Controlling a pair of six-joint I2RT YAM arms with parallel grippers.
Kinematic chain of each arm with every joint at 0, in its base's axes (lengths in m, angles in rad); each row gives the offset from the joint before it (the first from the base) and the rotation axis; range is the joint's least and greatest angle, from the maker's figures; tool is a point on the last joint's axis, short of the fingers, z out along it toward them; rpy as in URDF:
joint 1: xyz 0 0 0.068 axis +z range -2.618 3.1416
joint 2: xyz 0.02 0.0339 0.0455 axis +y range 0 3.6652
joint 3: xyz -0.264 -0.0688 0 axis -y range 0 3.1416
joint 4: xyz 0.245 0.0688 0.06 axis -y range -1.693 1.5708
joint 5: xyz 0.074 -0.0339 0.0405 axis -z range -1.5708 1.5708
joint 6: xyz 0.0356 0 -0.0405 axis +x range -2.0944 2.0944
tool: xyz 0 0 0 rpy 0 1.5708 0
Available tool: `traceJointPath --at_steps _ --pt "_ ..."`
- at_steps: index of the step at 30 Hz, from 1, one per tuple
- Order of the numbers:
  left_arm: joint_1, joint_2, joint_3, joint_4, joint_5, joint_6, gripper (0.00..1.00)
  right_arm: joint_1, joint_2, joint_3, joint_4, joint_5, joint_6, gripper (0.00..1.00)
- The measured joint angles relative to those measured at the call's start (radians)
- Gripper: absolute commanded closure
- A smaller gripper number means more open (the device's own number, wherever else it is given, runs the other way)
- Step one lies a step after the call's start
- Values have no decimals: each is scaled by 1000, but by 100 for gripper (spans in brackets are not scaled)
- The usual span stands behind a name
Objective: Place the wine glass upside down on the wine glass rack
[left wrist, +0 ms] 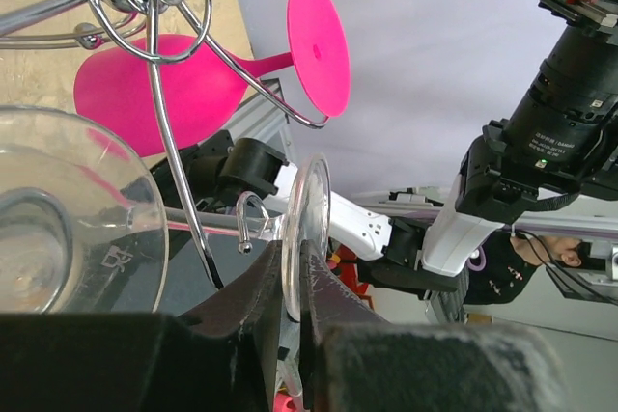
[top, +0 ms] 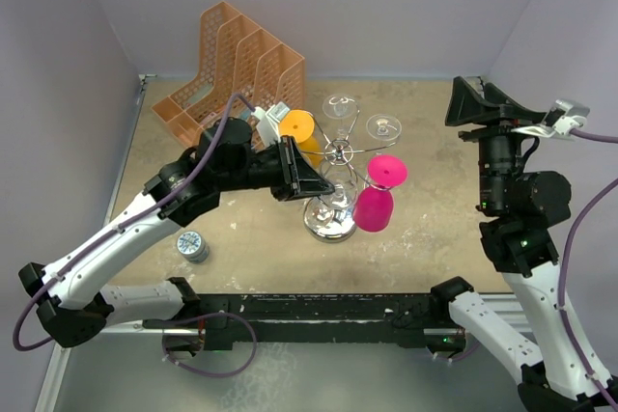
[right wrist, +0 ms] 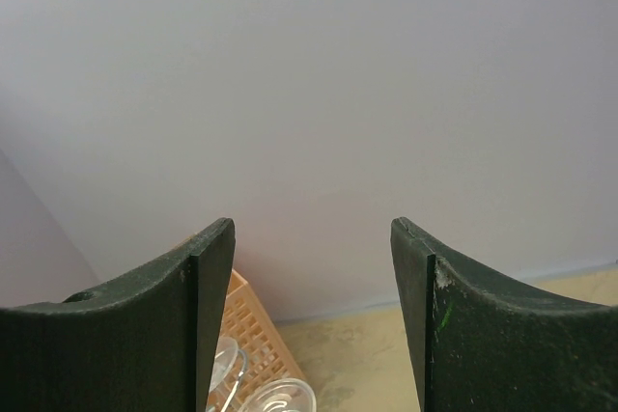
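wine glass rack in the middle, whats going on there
The left gripper is shut on the foot of a clear wine glass, holding it upside down against the silver wine glass rack, where a pink glass and an orange glass hang. Whether its stem sits in a loop arm is unclear. The right gripper is open, raised aside, holding nothing.

A robotics lab test cell, seen from above. Plain pale lilac panels (top: 386, 7) wall in a mottled beige tabletop (top: 435, 151) on three sides. Two black-and-white robot arms, left (top: 106, 248) and right (top: 521, 238), are bolted to a black metal rail (top: 319, 308) at the near edge, trailing purple cables (top: 566, 248). A chrome wine glass rack (top: 340, 151) and an orange mesh file organiser (top: 232, 65) stand as staged props.
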Motion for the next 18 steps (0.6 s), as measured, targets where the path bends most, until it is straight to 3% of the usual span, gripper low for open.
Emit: traceJointPath --at_steps 9,18 --pt "0 27 51 -57 -19 51 78 0 -4 -3 -11 9 -7 31" --pt "0 58 87 -94 -24 86 77 0 -21 -11 -14 9 -10 30"
